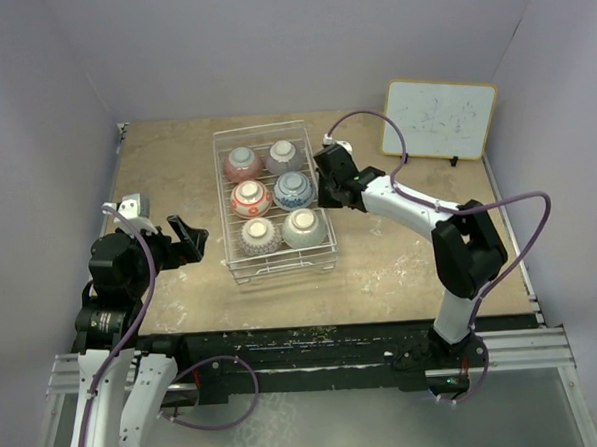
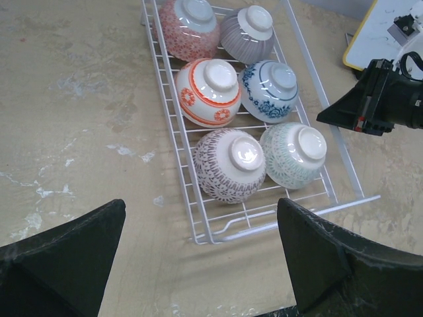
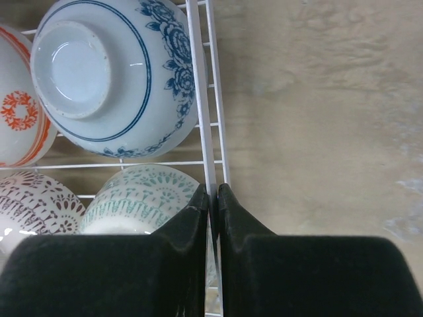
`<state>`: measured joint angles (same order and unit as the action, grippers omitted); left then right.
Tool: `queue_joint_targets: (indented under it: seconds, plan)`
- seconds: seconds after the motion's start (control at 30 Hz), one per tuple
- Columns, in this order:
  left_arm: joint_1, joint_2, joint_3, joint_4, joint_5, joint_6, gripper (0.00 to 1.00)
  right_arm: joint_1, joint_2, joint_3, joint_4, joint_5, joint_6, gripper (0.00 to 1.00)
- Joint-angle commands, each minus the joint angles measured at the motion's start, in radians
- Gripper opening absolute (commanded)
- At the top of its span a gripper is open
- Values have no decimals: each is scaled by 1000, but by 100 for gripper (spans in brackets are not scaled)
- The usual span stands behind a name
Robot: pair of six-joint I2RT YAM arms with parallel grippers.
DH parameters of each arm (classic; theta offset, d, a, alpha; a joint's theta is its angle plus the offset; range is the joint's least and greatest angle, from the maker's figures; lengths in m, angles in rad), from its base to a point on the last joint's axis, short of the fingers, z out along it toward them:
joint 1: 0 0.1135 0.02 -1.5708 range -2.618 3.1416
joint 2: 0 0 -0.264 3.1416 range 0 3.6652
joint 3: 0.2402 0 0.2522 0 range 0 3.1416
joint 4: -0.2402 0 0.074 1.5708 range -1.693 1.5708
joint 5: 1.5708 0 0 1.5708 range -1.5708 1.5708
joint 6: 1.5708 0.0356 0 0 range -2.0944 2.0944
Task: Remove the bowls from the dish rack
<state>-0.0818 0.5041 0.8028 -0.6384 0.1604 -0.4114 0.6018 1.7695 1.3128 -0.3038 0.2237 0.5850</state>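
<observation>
**A:** Fingers first: left fingers, spread or closed?

**B:** Spread wide, gripping nothing. Held above the surface, left of the dish rack and apart from it.

**A:** And the right fingers?

**B:** Pressed together on the rack's right rim wire, pinching it. Placed beside the blue bowl, with one finger on the outside of the basket wall.

**A:** Then the bowls, near to far?

**B:** All six inside the rack, upside down with foot rings up, in two columns of three. Nearest row: purple bowl on the left, pale green bowl on the right, very close together. Middle row: red-orange bowl, then the blue one. Far row: pink bowl and grey bowl.

**A:** Anything past the rack?

**B:** Only a white framed board, standing at the far right corner of the surface, well apart from the rack.
</observation>
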Motion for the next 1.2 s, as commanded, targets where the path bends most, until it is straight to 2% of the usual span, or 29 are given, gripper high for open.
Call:
queue_joint_targets:
  seconds: [0.0, 0.13, 0.3, 0.5, 0.6, 0.7, 0.83, 1.0, 1.17]
  plan:
    - [-7, 5, -1, 28, 13, -14, 99, 50, 31, 98, 132, -64, 183, 0]
    - [-7, -4, -3, 30, 13, -15, 99, 76, 78, 141, 164, -102, 247, 0]
    - [-6, -16, 5, -1, -80, -40, 99, 127, 128, 184, 214, -127, 314, 0]
    - [-7, -39, 12, -24, -122, -56, 99, 190, 174, 235, 266, -76, 402, 0]
    - [-7, -52, 13, -32, -137, -61, 99, 224, 204, 278, 289, -62, 406, 0]
    - [-7, -59, 13, -32, -142, -63, 99, 241, 265, 357, 237, -58, 395, 1]
    - [-7, -53, 12, -28, -132, -60, 99, 246, 280, 370, 236, -45, 379, 1]
    - [-7, -52, 11, -27, -134, -56, 99, 244, 307, 452, 141, -70, 317, 11]
    - [-7, -49, 9, -23, -136, -56, 99, 244, 269, 447, 155, -22, 259, 31]
